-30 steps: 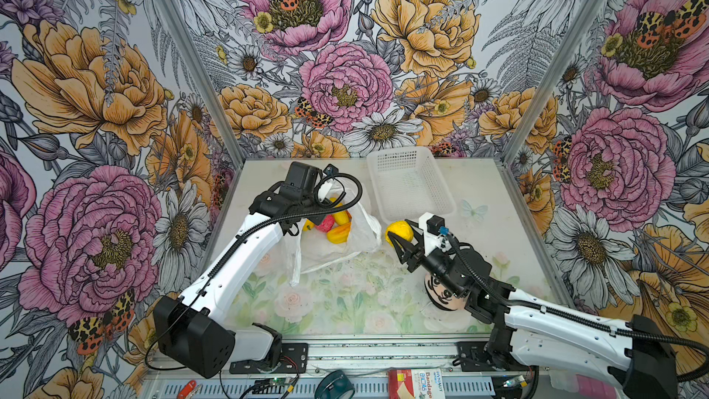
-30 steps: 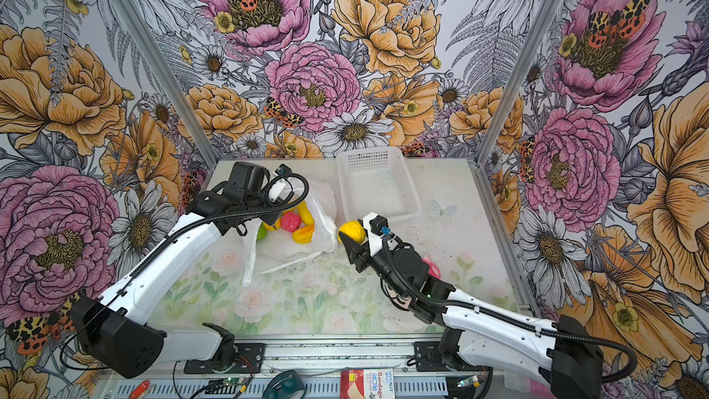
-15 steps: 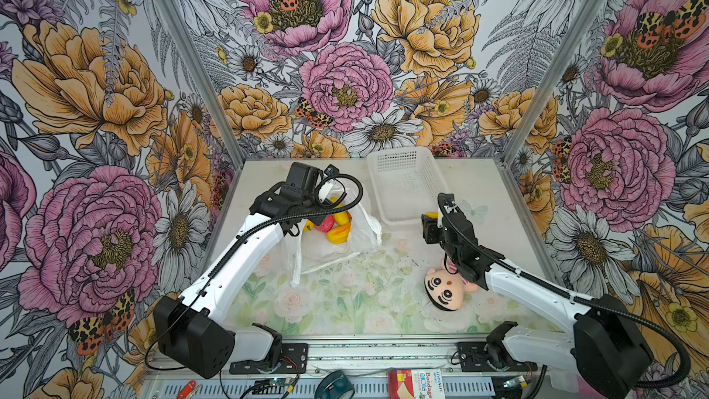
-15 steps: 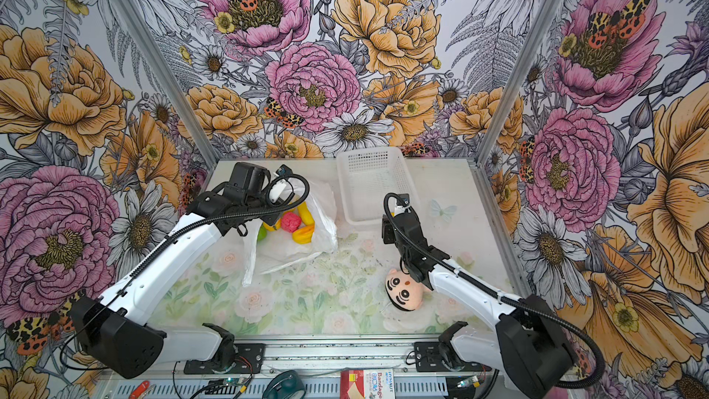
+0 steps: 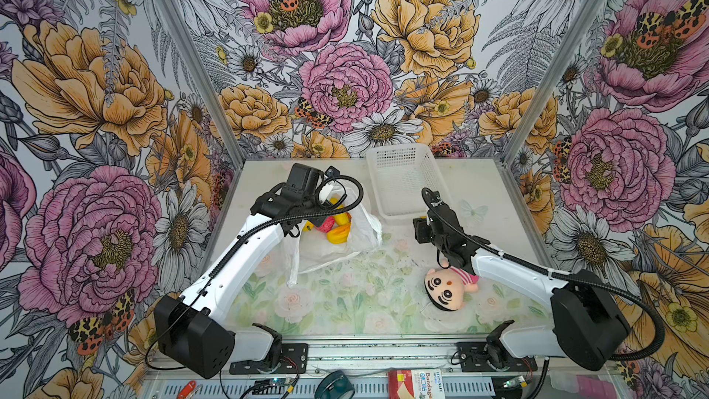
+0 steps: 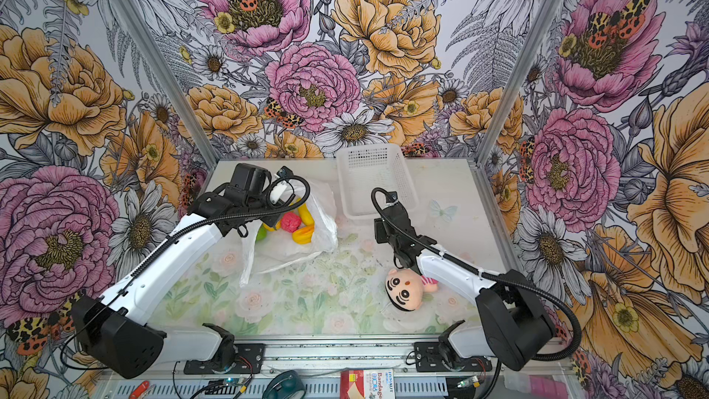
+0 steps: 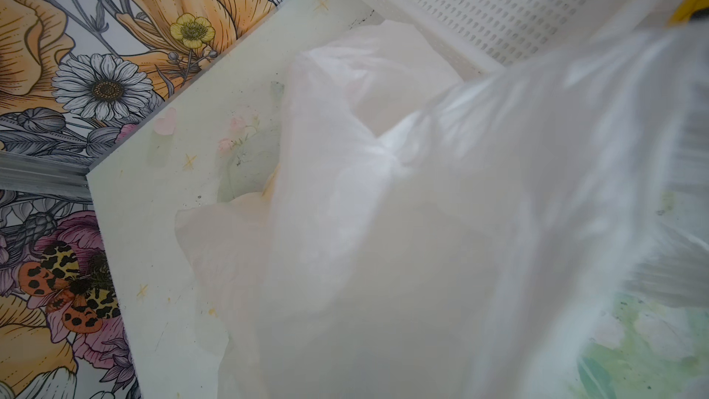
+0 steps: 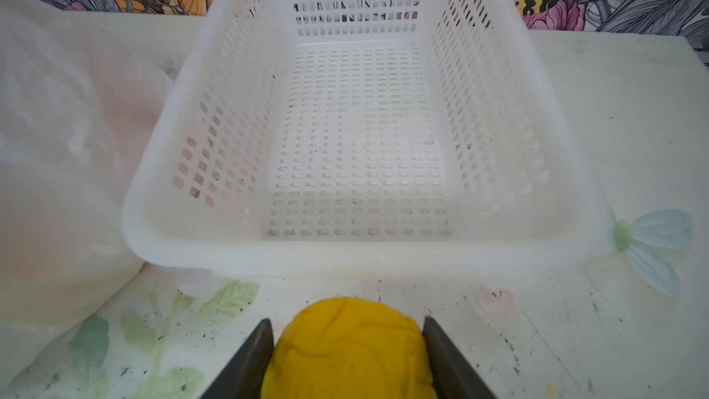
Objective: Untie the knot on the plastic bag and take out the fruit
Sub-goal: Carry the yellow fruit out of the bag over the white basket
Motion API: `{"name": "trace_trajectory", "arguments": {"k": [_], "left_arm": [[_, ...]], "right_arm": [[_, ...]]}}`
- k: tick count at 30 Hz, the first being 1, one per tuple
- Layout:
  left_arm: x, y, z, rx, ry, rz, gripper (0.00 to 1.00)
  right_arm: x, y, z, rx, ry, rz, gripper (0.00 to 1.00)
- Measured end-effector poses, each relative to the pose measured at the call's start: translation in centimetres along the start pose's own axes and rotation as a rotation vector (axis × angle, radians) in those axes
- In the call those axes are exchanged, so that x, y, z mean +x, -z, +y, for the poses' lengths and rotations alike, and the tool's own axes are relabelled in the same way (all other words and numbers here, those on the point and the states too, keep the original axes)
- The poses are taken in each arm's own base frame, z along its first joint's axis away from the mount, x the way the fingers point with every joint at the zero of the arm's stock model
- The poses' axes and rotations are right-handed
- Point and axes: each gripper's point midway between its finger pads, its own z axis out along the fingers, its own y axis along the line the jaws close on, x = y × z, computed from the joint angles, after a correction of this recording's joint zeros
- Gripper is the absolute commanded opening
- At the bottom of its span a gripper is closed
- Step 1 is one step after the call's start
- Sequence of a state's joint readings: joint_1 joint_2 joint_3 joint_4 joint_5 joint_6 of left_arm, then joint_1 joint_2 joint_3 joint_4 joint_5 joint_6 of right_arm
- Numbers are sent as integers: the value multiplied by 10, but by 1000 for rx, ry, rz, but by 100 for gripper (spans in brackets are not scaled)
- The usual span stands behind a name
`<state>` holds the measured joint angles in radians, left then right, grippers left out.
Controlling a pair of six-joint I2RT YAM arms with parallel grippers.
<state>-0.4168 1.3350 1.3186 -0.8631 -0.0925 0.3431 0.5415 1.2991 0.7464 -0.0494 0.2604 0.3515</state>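
Fingers (image 8: 249,362) of right pincer (image 8: 347,322) stand part-way open, one pressed on each side of a round yellow fruit (image 8: 349,351), so it is gripped. It is held up over the table (image 8: 556,320), clear of the surface. Straight ahead of this pincer is a white perforated basket (image 8: 345,259), upright, its near rim just beyond the held piece and its long side running away. In both top views the right pincer (image 5: 420,229) sits just short of that rim (image 6: 378,211), and its load is mostly hidden there. Behind it a plush doll (image 5: 445,289) lies face up on the table, pink striped shirt tucked under the forearm.

Off to the side, toward the other arm, is the plastic bag (image 8: 57,147); its film reaches the basket's near corner.

Left pincer (image 5: 328,198) is closed tight. Its fingers are hidden in the wrist view, but the bag's film (image 7: 498,186) runs in taut pleats toward it, so it pinches the bag's rim. The bag (image 5: 345,251) lies slumped on the table with its mouth open just below the left pincer. Inside, close under it, is more fruit: a yellow piece (image 6: 305,214), a pink-red one (image 6: 290,221), a green one (image 6: 261,234) and an orange one (image 6: 303,234). One handle strip (image 5: 293,266) trails loose from the bag, away from the left pincer toward the table's front edge.
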Motion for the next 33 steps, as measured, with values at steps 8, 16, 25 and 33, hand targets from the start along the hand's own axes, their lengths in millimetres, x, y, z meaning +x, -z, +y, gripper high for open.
{"name": "trace_trajectory", "arguments": {"k": [8, 16, 25, 33], "left_arm": [[0, 0, 0, 0, 0, 0, 0], [0, 0, -2, 3, -3, -1, 0], [0, 0, -1, 2, -3, 0, 0], [0, 0, 0, -1, 1, 1, 0]], "right_arm": [[-123, 47, -26, 22, -93, -290, 0], [-94, -65, -53, 144, -35, -51, 0], [-33, -85, -62, 182, 17, 132, 0], [7, -37, -70, 167, -9, 156, 0]]}}
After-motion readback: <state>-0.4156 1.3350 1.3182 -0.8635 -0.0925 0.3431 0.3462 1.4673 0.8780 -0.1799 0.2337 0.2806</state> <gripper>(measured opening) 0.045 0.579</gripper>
